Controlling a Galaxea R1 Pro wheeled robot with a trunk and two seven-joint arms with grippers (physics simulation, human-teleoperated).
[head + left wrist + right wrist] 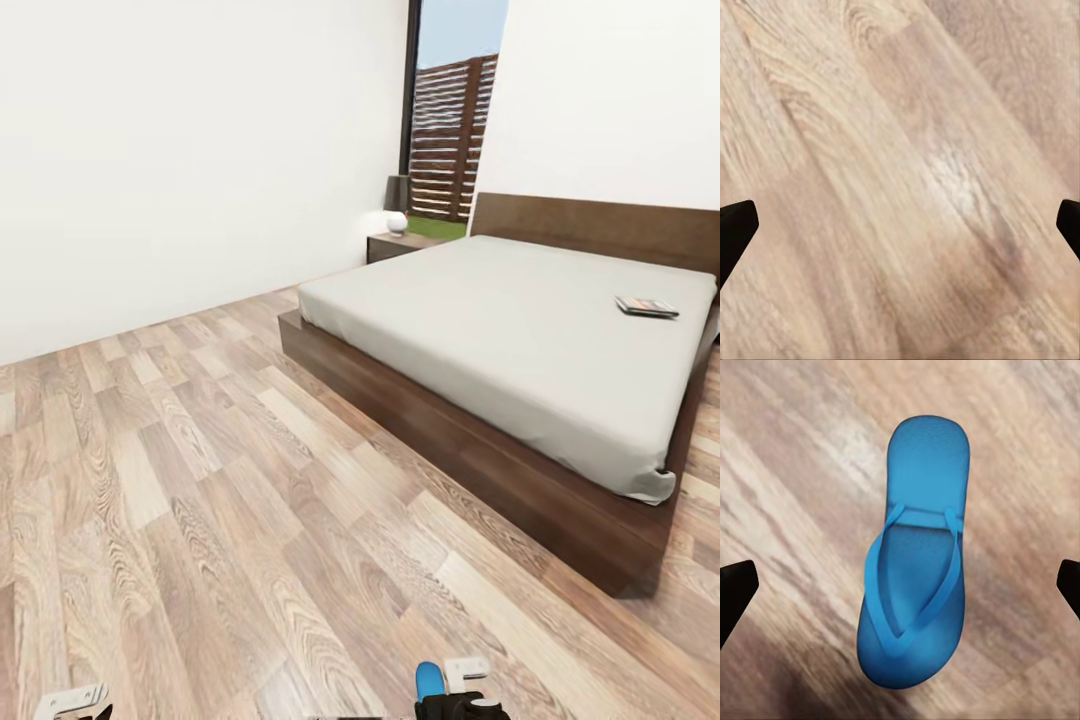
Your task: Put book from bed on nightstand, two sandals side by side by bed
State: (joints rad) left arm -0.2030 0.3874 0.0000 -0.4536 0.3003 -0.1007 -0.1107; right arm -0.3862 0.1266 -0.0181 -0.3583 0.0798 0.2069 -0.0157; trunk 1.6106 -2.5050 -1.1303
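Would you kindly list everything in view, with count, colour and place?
bed: one, pale grey mattress, dark brown frame, right of room
book: one, dark, on the mattress near the headboard
nightstand: one, dark brown, at the bed's far corner
lamp: one, dark grey shade, round white base, on the nightstand
sandal: one, bright blue, flat on the floor under the right gripper
floor: pale wood planks
fence: brown slats, outside the window
left gripper: jaws apart, over bare floor
right gripper: jaws apart, over the sandal
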